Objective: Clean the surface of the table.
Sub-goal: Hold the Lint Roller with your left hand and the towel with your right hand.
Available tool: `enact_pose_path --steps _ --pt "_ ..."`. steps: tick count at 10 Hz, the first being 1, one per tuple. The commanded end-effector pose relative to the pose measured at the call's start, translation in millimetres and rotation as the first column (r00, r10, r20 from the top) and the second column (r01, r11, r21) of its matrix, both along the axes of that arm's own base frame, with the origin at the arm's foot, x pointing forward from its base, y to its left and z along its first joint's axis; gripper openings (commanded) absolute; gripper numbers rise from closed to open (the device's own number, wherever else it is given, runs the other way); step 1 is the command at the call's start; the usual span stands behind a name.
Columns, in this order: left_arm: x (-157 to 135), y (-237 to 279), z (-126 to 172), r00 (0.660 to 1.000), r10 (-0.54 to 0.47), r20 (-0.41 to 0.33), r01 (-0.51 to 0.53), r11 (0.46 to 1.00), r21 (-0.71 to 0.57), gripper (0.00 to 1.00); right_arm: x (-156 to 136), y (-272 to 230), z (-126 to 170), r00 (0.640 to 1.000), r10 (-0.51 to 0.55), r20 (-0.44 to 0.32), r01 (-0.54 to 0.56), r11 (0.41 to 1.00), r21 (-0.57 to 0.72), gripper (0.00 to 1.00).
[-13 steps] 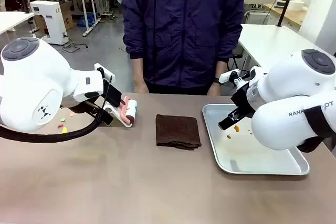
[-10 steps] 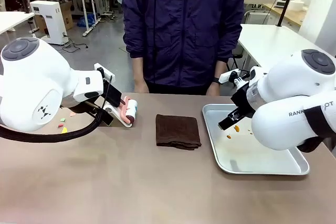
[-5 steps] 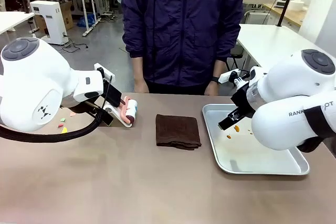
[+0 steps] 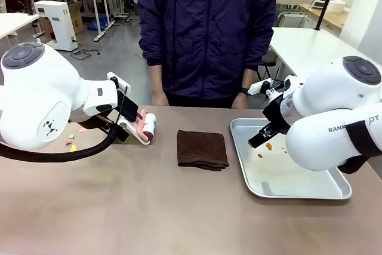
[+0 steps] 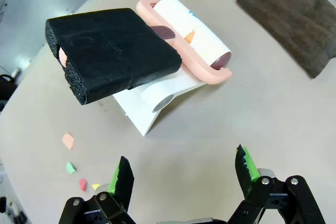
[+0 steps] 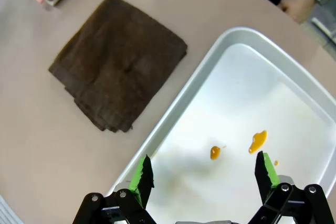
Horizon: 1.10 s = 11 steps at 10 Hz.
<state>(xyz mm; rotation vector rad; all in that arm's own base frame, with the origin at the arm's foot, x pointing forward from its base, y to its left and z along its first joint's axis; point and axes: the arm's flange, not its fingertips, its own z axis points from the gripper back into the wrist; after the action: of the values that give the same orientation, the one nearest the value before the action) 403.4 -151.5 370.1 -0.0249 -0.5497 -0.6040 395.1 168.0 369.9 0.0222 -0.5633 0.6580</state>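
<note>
While the left end effector (image 5: 182, 163) gapes empty above the lint roller (image 5: 185, 34) by the far edge of the surface (image 4: 149, 207) and the right end effector (image 6: 202, 165) hangs open over the tray (image 6: 247, 93) toward its left edge, a skewed grab could shove the roller into the scraps (image 5: 68, 140).

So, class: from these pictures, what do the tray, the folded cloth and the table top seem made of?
The tray: likely metal, silver and shiny, with soft reflections. The folded cloth: dark brown fabric, perhaps terry; fuzzy nap, layered edges. The table top: smooth matte taupe, possibly laminate; no glare or grain.
</note>
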Motion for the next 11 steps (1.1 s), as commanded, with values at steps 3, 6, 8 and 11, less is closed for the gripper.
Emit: enact_pose_path --steps 3,6,8,11 --pt "-11.5 -3.0 34.3 0.961 0.123 -0.247 -0.159 0.979 -0.13 1.0 -0.4 -4.2 25.6 0.953 -0.135 -0.27 0.157 0.986 0.06 1.0" --pt "-33.6 9.7 61.3 0.887 0.083 -0.454 -0.257 0.906 -0.337 1.0 -16.9 -25.9 60.1 0.865 -0.138 -0.483 0.265 0.942 0.207 1.0" --pt "-56.3 43.0 91.1 0.893 -0.037 -0.449 -0.227 0.824 -0.52 1.0 -38.1 -61.1 84.9 0.834 -0.076 -0.547 0.33 0.863 0.383 1.0" --pt "-87.1 141.8 115.3 0.936 -0.018 -0.352 -0.253 0.662 -0.706 1.0 -73.2 -143.2 97.1 0.834 -0.107 -0.542 0.471 0.65 0.596 1.0"
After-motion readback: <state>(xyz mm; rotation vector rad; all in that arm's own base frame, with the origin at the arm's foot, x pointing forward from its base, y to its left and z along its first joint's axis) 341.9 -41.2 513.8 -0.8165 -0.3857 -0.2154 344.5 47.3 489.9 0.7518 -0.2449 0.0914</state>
